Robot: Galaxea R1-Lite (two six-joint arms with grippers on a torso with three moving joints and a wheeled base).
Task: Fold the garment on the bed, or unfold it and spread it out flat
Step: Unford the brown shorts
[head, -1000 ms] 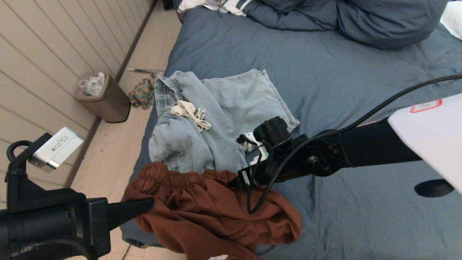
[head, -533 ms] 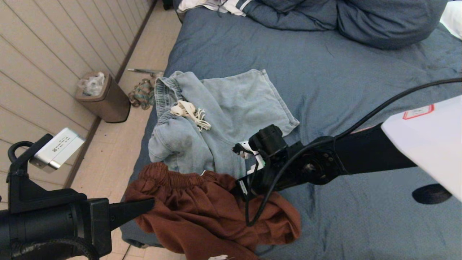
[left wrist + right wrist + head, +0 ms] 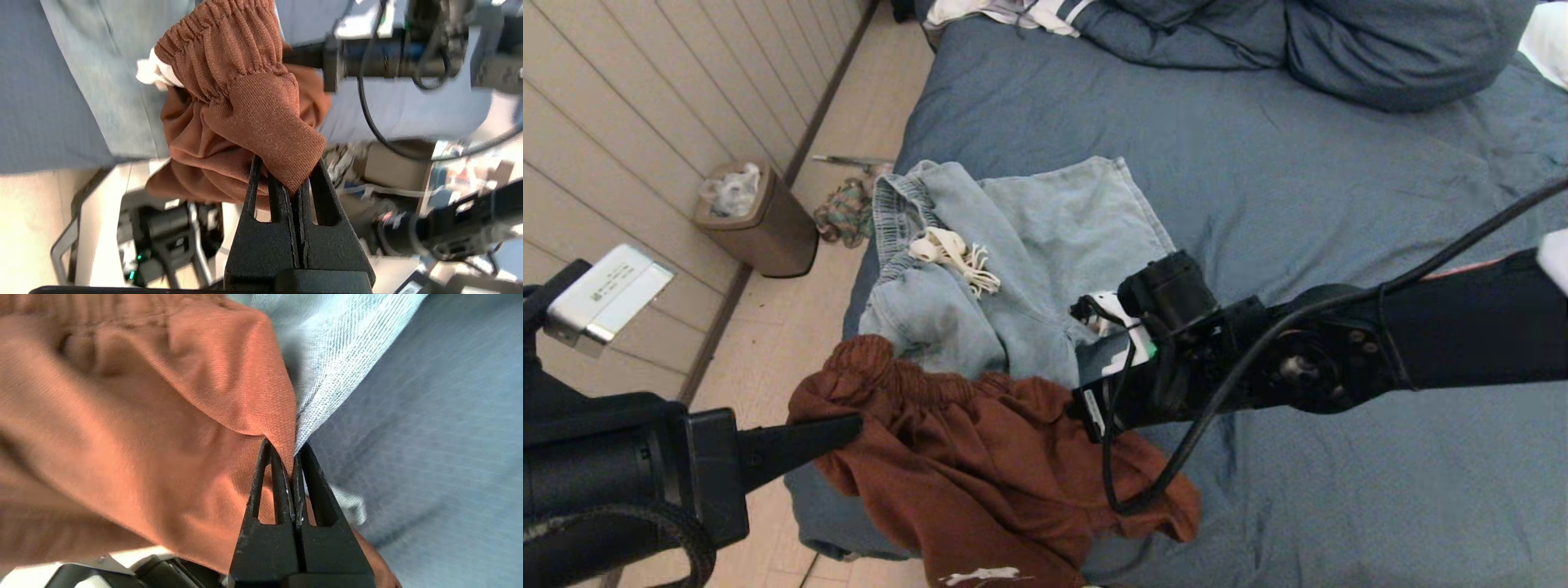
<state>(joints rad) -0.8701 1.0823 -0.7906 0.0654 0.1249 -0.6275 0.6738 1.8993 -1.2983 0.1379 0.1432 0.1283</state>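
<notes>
- Bed [image 3: 1339,204]: slate-blue cover, wrinkled, filling most of the head view; bunched duvet [image 3: 1298,41] of the same blue at the far end.
- Rust shorts [image 3: 980,465]: brown-orange, elastic waistband, at the near left corner of the bed, partly hanging over the edge; a white mark near the lower hem. They overlap the near edge of the denim shorts.
- Denim shorts [image 3: 1029,253]: pale blue, crumpled, lying on the cover just beyond the rust shorts; white drawstring [image 3: 952,253] coiled at the waistband.
- Left gripper [image 3: 288,185]: fingers together, clamped on the waistband end of the rust shorts [image 3: 261,118]; in the head view its tip [image 3: 837,429] meets the left end of the waistband.
- Right gripper [image 3: 288,465]: fingers together, pinching a fold of the rust shorts [image 3: 163,428]; a denim edge [image 3: 335,355] lies right against the pinch point, and whether it is caught too cannot be told. In the head view the fingertips are hidden under the arm.
- Bin [image 3: 756,216]: brown, on the floor by the panelled wall, crumpled plastic inside.
- Striped garment [image 3: 1013,12]: white with dark bands, far left of the bed.
</notes>
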